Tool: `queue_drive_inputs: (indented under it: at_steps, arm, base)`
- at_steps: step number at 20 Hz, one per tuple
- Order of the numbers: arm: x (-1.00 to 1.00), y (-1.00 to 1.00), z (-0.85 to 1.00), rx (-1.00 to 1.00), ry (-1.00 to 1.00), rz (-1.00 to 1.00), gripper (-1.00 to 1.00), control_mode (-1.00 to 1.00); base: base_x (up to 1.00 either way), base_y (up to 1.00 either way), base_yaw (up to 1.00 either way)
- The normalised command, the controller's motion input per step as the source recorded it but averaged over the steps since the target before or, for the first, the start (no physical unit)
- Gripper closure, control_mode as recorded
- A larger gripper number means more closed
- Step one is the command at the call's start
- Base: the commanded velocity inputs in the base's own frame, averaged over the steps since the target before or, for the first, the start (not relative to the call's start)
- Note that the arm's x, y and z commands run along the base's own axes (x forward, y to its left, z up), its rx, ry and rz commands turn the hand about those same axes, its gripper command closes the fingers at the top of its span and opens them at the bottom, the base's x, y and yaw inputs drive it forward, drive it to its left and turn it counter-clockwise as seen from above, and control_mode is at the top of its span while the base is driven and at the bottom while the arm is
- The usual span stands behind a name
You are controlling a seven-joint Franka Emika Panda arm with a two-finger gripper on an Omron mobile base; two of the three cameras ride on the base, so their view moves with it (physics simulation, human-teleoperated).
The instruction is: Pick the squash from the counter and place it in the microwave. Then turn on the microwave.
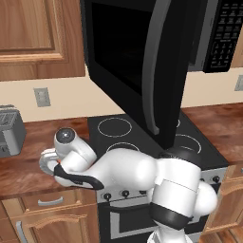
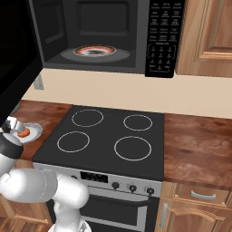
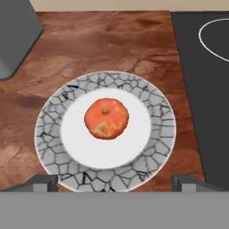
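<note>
So I've got the gripper (image 3: 114, 181) hanging right above the squash (image 3: 106, 118), fingers spread wide with nothing between them. The squash sits dead center on the plate (image 3: 53, 109), on the counter (image 3: 103, 44) just left of the stovetop (image 3: 210, 89). It looks small, firm and light, but rounded and probably a bit slick, so I'd pinch it across its widest middle, low on the sides. The microwave (image 2: 104, 34) door's already open, so that part's easy.

The counter (image 3: 112, 44) looks like reddish wood grain, the stovetop (image 2: 108, 136) smooth black, the plate (image 3: 163, 129) crackle-rimmed.
</note>
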Motion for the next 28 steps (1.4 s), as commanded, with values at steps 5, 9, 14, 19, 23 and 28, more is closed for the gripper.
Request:
queue_drive_inputs:
  at_steps: [5, 9, 14, 19, 23, 28]
  arm:
    - [0.10, 0.00, 0.00, 0.00, 0.00, -0.04, -1.00, -1.00]
    - [0.05, 0.00, 0.00, 0.00, 0.00, -0.03, -1.00, -1.00]
    - [0.01, 0.00, -0.02, 0.00, 0.00, -0.03, -1.00, -1.00]
    - [0.01, 0.00, -0.04, 0.00, 0.00, -0.04, -1.00, -1.00]
    - [0.00, 0.00, -0.05, 0.00, -0.01, -0.03, -1.00, -1.00]
    - [0.02, 0.01, -0.04, 0.00, -0.01, -0.03, -1.00, -1.00]
  base:
    - [0.00, 0.00, 0.00]
    - [0.00, 0.00, 0.00]
    - [0.00, 0.00, 0.00]
    - [0.00, 0.00, 0.00]
    - [0.00, 0.00, 0.00]
    - [0.00, 0.00, 0.00]
